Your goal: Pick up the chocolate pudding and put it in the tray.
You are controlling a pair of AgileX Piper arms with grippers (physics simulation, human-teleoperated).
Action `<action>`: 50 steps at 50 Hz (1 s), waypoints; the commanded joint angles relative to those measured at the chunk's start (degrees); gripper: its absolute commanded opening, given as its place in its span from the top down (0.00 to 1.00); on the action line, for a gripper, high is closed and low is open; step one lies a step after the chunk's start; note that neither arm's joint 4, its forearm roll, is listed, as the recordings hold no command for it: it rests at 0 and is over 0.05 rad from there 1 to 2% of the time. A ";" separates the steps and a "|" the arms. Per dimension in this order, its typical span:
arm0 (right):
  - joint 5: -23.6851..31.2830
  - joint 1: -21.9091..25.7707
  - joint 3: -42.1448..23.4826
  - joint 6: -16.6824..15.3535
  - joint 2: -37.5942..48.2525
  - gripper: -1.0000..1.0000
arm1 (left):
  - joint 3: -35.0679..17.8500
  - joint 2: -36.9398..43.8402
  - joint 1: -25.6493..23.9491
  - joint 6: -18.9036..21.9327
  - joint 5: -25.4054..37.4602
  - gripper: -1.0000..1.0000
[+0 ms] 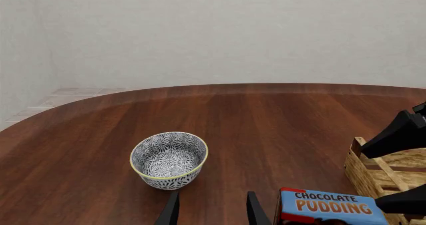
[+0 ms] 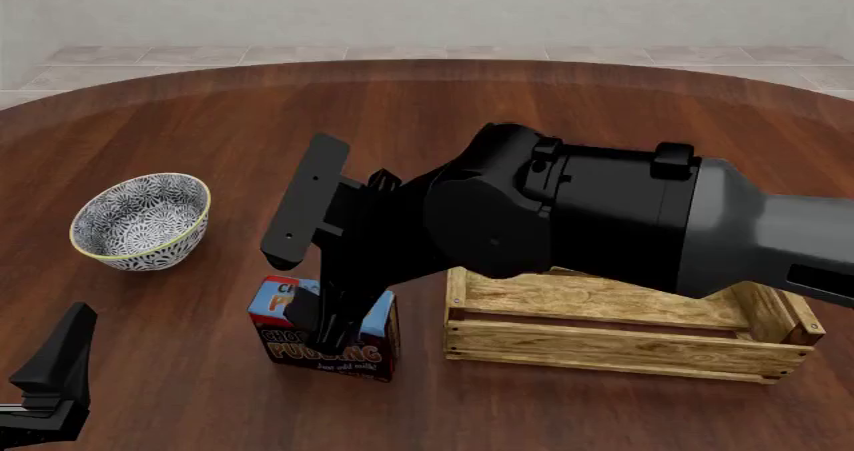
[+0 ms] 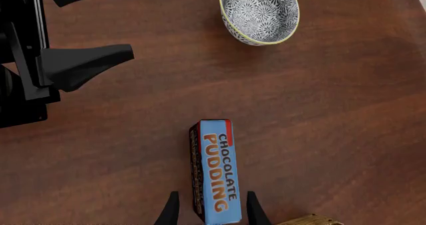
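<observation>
The chocolate pudding (image 3: 216, 177) is a small carton with a blue top, standing on the table just left of the tray (image 2: 627, 346), a light wooden slat crate. It also shows in the front view (image 2: 320, 341) and the left wrist view (image 1: 329, 207). My right gripper (image 3: 211, 210) is open, with one finger on each side of the carton's near end and a small gap at both sides. In the front view the right gripper (image 2: 340, 311) reaches down onto the carton and hides its top. My left gripper (image 1: 211, 212) is open and empty, low at the front left (image 2: 54, 371).
A round black-white patterned bowl (image 2: 142, 221) stands on the table to the left, beyond the pudding. My bulky right arm (image 2: 587, 221) stretches over the tray from the right. The tray's corner shows in the left wrist view (image 1: 382, 175).
</observation>
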 commanded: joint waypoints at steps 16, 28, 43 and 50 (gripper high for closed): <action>-1.57 -1.09 2.10 1.31 0.61 0.00 | 0.00 0.00 0.00 0.00 0.00 0.00; -3.58 -0.79 4.19 2.79 0.95 0.00 | 0.00 0.00 0.00 0.00 0.00 0.00; -3.44 -1.88 4.27 2.95 0.25 0.00 | 0.00 0.00 0.00 0.00 0.00 0.00; -2.90 -3.40 3.09 1.90 0.81 0.00 | 0.00 0.00 0.00 0.00 0.00 0.00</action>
